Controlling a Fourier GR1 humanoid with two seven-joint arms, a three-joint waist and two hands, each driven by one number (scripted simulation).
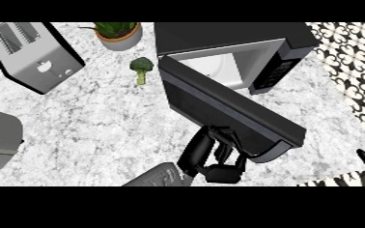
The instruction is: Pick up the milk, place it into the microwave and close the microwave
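Note:
The black microwave (235, 36) stands at the back right. Its door (228, 104) hangs wide open and slants toward the lower right. Behind the door's top edge, part of the pale cavity (214, 65) shows. No milk is visible anywhere; most of the cavity is hidden by the door. My left hand (208, 152) comes in from the lower edge on a grey forearm (158, 178). It rests against the door's outer face near the free end, its fingers (223, 136) relaxed and holding nothing. My right hand barely shows, a black fingertip at the right edge.
A silver toaster (39, 55) stands at the back left. A potted plant (119, 33) sits at the back, with a broccoli floret (141, 69) in front of it. A grey rounded shape (8, 140) pokes in at the left edge. Patterned tiles (342, 43) border the marble counter (92, 125) on the right.

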